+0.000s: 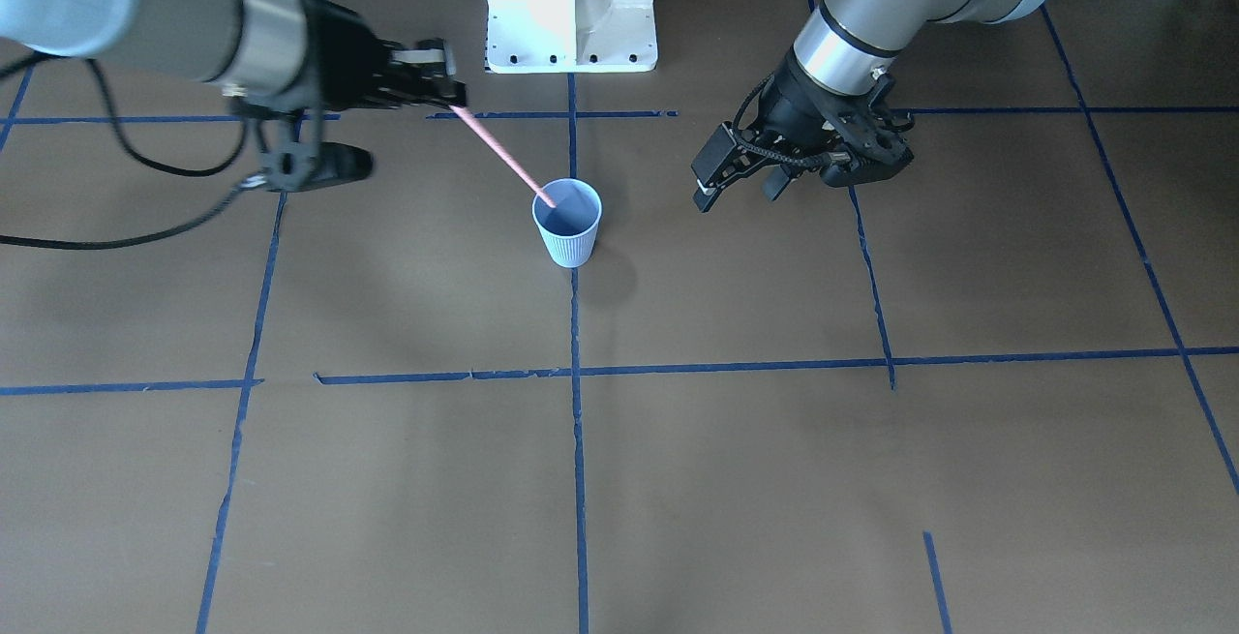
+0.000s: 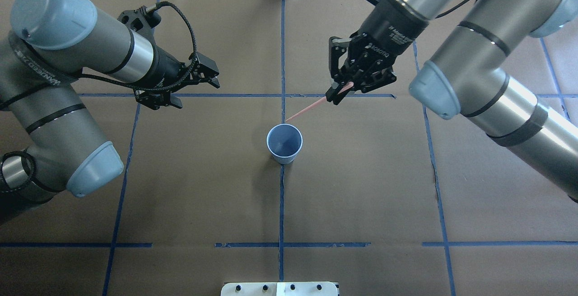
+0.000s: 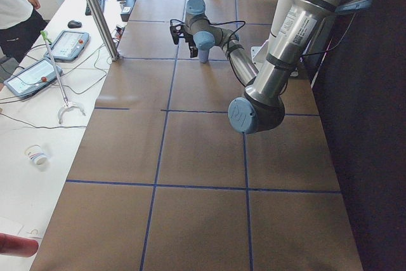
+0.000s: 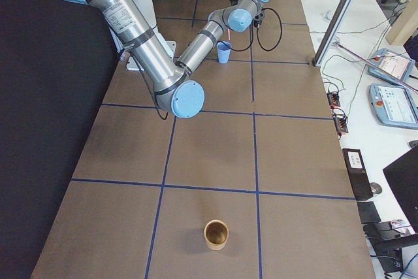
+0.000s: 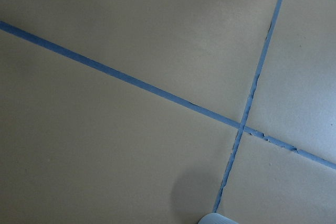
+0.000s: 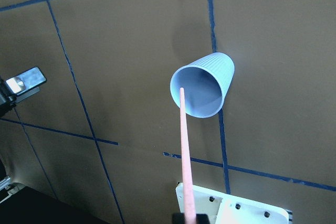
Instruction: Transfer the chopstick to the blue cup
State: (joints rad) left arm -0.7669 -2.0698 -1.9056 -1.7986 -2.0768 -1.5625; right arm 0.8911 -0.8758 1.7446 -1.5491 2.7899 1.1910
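The pale blue ribbed cup [image 1: 568, 223] [image 2: 284, 144] stands upright at the middle of the table on a blue tape line. My right gripper [image 1: 447, 92] [image 2: 341, 92] is shut on the upper end of the pinkish chopstick [image 1: 503, 158] [image 2: 311, 106], which slants down toward the cup. In the right wrist view the chopstick [image 6: 184, 150] has its free tip over the mouth of the cup [image 6: 205, 85]. My left gripper [image 1: 736, 191] [image 2: 198, 93] hangs open and empty, off to the cup's other side. The cup's rim [image 5: 218, 219] just shows in the left wrist view.
The robot's white base [image 1: 571, 5] stands behind the cup. A brown cup [image 4: 216, 234] sits far down the table toward the robot's right end. A side table with tablets [image 3: 38, 74] and a person [image 3: 13, 4] lie beyond the table's far edge.
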